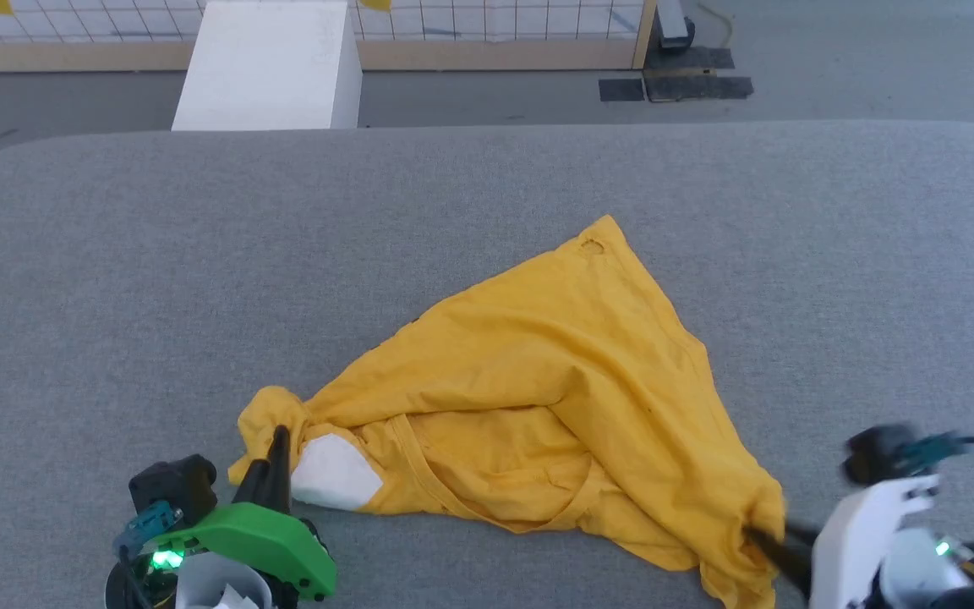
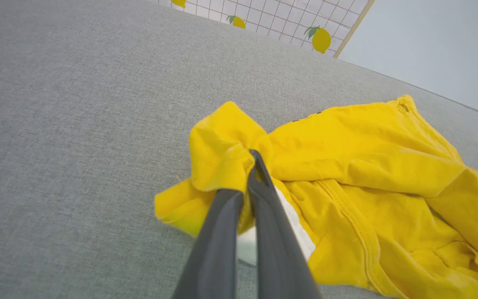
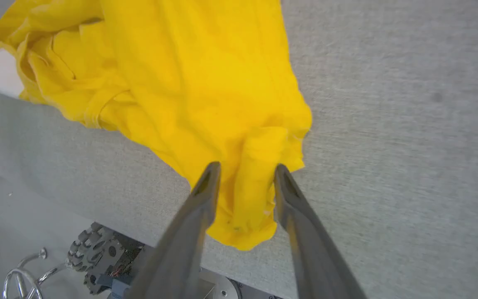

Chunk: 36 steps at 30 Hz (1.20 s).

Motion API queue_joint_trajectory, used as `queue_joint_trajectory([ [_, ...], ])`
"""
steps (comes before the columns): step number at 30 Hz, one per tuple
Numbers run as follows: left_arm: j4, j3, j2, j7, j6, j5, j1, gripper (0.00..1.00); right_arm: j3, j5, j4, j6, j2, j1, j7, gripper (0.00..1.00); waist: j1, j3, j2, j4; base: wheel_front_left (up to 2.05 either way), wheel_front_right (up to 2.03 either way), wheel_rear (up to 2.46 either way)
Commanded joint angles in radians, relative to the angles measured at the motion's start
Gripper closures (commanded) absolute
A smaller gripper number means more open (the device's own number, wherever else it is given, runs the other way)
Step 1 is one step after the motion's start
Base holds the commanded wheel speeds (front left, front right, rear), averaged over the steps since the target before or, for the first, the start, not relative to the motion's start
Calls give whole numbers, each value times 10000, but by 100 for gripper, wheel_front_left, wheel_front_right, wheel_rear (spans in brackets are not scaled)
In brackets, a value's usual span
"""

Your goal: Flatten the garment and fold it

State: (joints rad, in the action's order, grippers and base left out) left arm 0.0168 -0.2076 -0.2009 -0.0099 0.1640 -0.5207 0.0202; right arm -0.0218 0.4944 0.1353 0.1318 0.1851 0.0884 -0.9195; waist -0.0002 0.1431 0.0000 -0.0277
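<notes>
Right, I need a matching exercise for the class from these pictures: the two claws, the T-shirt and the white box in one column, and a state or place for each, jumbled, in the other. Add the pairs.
Column A
1. left claw
2. right claw
3. yellow T-shirt
4. white box

Column B
a. stands beyond the far edge of the grey table
b. shut on bunched yellow fabric
c. lies crumpled, not yet flattened
d. open, one finger on each side of a fold

Pairs: 1-b, 2-d, 3-c, 4-a
</notes>
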Motion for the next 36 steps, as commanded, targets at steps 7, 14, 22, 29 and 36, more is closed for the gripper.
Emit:
queue_joint_trajectory([
  [7, -188, 24, -158, 75, 150, 17, 209, 100, 1046, 122, 1220, -11, -270, -1347, 2731, 0, 2, -311, 0, 74, 0, 0, 0],
  [14, -581, -74, -202, 84, 178, 114, 40, 100, 605, -633, -34, -11, -322, -3701, 4098, 0, 2, 310, 0, 340, 0, 0, 0],
  [22, -937, -415, 36, 19, 90, 271, -833, 100, -514, -2140, -3013, -11, 137, -7019, 3511, 0, 2, 1872, 0, 1426, 0, 0, 0],
  [29, -812, -638, 282, -242, -75, 255, -1398, 100, -1518, -3483, -6043, -11, 291, -9501, 1421, 0, 2, 3108, 0, 2290, 0, 0, 0],
  [36, -513, -728, 417, -456, -171, 210, -1684, 100, -2519, -3628, -7202, -11, 383, -9967, -326, 0, 2, 3510, 0, 2539, 0, 0, 0],
])
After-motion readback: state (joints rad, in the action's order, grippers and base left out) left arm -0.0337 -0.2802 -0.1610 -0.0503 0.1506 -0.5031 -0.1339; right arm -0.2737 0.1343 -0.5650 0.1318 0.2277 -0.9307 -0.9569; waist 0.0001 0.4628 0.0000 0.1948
